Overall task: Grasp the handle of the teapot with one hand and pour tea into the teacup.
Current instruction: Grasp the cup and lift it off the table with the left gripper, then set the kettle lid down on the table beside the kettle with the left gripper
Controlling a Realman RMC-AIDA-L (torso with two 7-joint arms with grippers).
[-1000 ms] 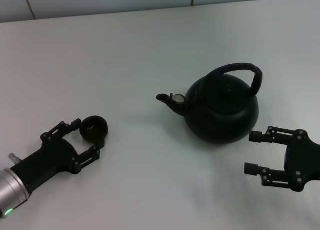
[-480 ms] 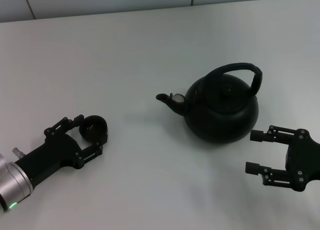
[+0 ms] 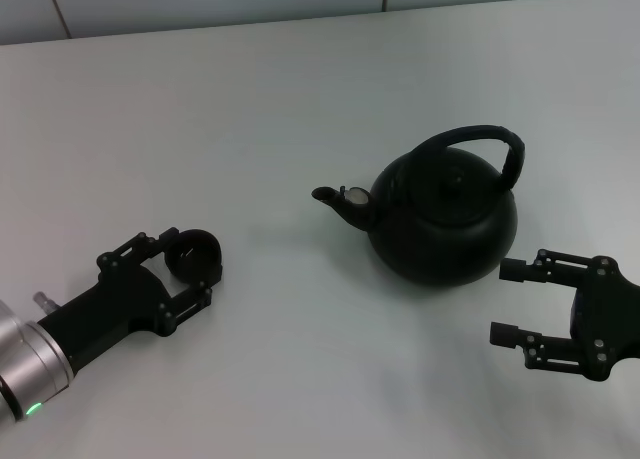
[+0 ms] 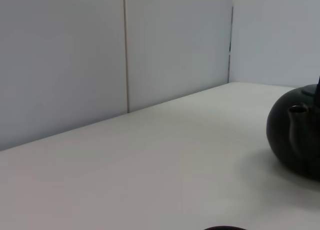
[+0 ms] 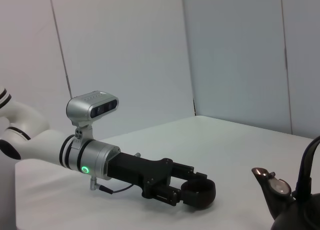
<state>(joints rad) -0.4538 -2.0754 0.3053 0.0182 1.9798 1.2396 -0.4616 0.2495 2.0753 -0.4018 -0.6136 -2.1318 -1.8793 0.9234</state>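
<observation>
Nearest, the right gripper (image 3: pixel 509 302) waits spread wide just beside the teapot (image 3: pixel 446 216) — the nearer arm, with the handle (image 3: pixel 478 138) arching up and beyond it. The left gripper (image 3: pixel 189 274) brackets the teacup (image 3: pixel 192 256) — whether it pinches, I cannot tell — well apart from the spout (image 3: pixel 340 200), which points toward it.

A white robot arm (image 5: pixel 30 140) with a silver wrist section and a green ring light enters from nine o'clock and reaches toward the centre. A silver camera box (image 5: pixel 92 105) sits on top of this wrist. Its black left gripper (image 5: pixel 192 190) has its fingers around a small round black teacup (image 5: pixel 198 193), which stands on the pale grey table (image 5: pixel 150 140). At four o'clock, well apart from the cup, the curved spout of a matte black teapot (image 5: pixel 295 217) points toward the cup, and a part of the thick black handle (image 5: pixel 306 165) rises at the edge.
</observation>
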